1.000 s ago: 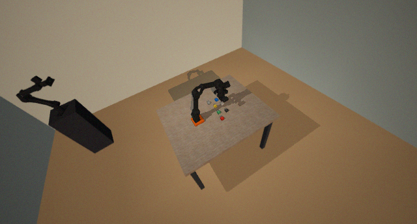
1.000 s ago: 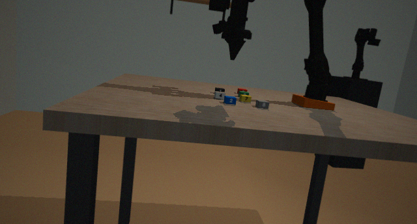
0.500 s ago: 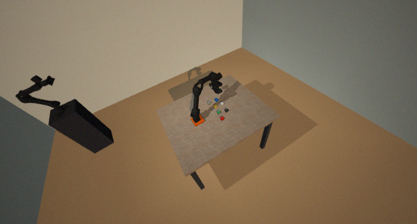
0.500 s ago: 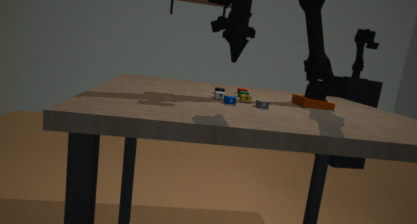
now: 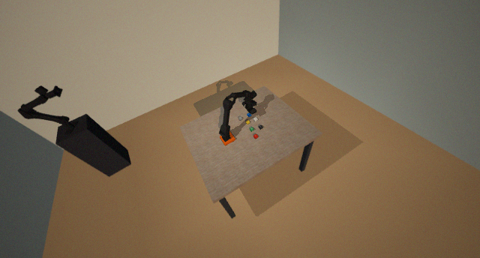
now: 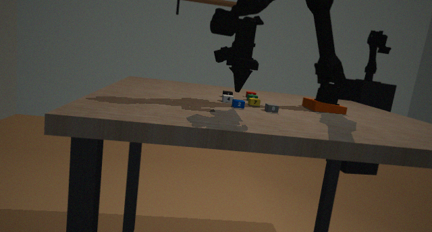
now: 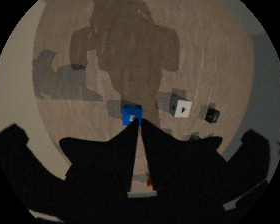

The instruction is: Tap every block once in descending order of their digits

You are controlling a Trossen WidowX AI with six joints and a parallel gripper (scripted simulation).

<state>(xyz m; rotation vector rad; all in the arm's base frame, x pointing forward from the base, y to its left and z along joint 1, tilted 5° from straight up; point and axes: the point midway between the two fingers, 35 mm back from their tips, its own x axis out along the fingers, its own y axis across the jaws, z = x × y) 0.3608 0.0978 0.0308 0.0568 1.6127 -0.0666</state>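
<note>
My gripper (image 5: 253,112) (image 6: 237,91) (image 7: 139,121) is shut and empty, pointing down a little above the blocks, its tips beside the blue block in the wrist view. The blue block (image 5: 249,115) (image 6: 238,104) (image 7: 128,116) shows a 2. The white block (image 5: 256,119) (image 6: 227,98) (image 7: 179,114) shows a 4. The yellow block (image 5: 247,121) (image 6: 254,102) shows a 7. The grey block (image 5: 240,118) (image 6: 271,108) seems to show an 8 or 6. Digits are unreadable on the black (image 5: 261,127) (image 6: 227,93) (image 7: 212,115), green (image 5: 251,129) (image 6: 252,97) and red (image 5: 256,136) (image 6: 250,94) blocks.
The arm stands on an orange base (image 5: 227,139) (image 6: 324,108) on the wooden table (image 5: 210,168) (image 6: 152,119). A second dark arm on a black box (image 5: 90,149) stands off the table. Arm shadows cross the tabletop near the blocks.
</note>
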